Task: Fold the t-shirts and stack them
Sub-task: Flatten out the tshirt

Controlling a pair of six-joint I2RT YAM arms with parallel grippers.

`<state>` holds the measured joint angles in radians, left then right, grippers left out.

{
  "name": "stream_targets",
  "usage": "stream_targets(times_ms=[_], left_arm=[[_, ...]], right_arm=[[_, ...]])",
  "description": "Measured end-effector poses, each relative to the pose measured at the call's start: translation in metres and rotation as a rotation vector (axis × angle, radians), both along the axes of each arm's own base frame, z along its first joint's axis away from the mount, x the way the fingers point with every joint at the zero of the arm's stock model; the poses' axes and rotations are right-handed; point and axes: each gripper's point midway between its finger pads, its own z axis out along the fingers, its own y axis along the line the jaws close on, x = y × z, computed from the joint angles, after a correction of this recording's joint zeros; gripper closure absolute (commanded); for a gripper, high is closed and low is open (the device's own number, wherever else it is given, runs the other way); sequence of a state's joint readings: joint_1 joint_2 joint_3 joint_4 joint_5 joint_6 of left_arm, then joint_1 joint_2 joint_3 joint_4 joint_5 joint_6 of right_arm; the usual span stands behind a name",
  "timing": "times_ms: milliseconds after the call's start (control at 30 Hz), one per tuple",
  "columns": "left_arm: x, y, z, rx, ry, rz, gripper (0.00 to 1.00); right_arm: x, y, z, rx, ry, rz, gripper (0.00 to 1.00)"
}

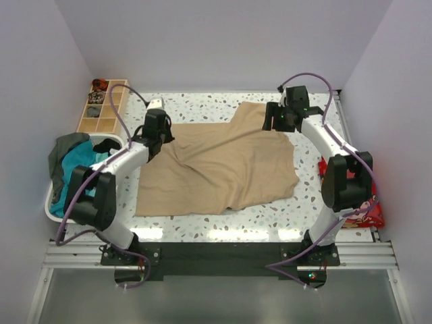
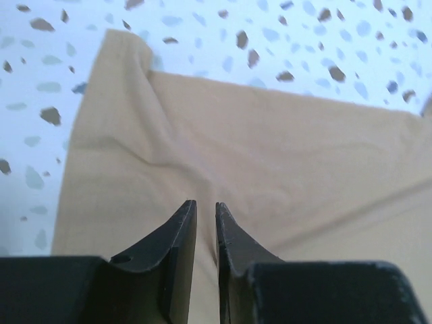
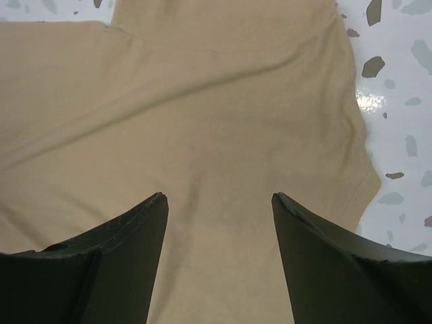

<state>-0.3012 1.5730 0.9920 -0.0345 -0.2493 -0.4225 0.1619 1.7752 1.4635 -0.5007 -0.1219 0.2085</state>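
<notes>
A large sandy-beige t-shirt (image 1: 223,165) lies spread and wrinkled on the speckled table (image 1: 202,104). My left gripper (image 1: 156,133) hangs over its upper left edge. In the left wrist view its jaws (image 2: 206,204) stand only a narrow gap apart, just above the beige cloth (image 2: 270,148), with nothing pinched between the tips. My right gripper (image 1: 277,120) is over the shirt's upper right part near a sleeve. It (image 3: 219,196) is wide open above the cloth (image 3: 202,101) and holds nothing. A teal t-shirt (image 1: 84,158) and a dark grey-green one (image 1: 64,152) lie bunched in the basket.
The white plastic basket (image 1: 108,143) stands at the table's left edge. Behind it is a wooden compartment box (image 1: 101,111) with small items. A red packet (image 1: 354,202) lies at the right edge beside the right arm. White walls close in on three sides.
</notes>
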Motion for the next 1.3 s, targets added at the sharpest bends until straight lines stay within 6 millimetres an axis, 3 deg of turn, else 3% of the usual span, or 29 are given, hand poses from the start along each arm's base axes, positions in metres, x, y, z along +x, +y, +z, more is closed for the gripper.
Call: stream_targets(times_ms=[133,267,400,467,600,767,900,1300], left_arm=[[0.052,0.027,-0.001,0.028,-0.012,0.077,0.76],[0.101,0.046,-0.013,0.035,-0.013,0.108,0.71],[0.124,0.072,-0.037,0.050,0.030,0.136,0.64],[0.131,0.085,-0.050,0.050,0.051,0.145,0.54],[0.138,0.111,-0.069,0.045,0.098,0.156,0.52],[0.154,0.126,-0.081,0.029,0.110,0.160,0.51],[0.158,0.128,-0.093,0.006,0.130,0.142,0.50],[0.170,0.110,-0.091,-0.109,0.109,0.038,0.49]], right_arm=[[0.012,-0.005,-0.019,-0.030,0.035,-0.027,0.31],[0.040,-0.007,-0.032,-0.042,0.045,-0.049,0.31],[0.071,-0.006,-0.038,-0.039,0.032,-0.060,0.30],[0.084,-0.007,-0.038,-0.037,0.020,-0.066,0.30],[0.106,-0.014,-0.034,-0.031,-0.004,-0.086,0.30],[0.131,-0.032,-0.036,-0.025,-0.019,-0.123,0.30],[0.137,-0.043,-0.043,-0.026,-0.006,-0.143,0.29],[0.139,-0.044,-0.052,-0.026,0.008,-0.146,0.29]])
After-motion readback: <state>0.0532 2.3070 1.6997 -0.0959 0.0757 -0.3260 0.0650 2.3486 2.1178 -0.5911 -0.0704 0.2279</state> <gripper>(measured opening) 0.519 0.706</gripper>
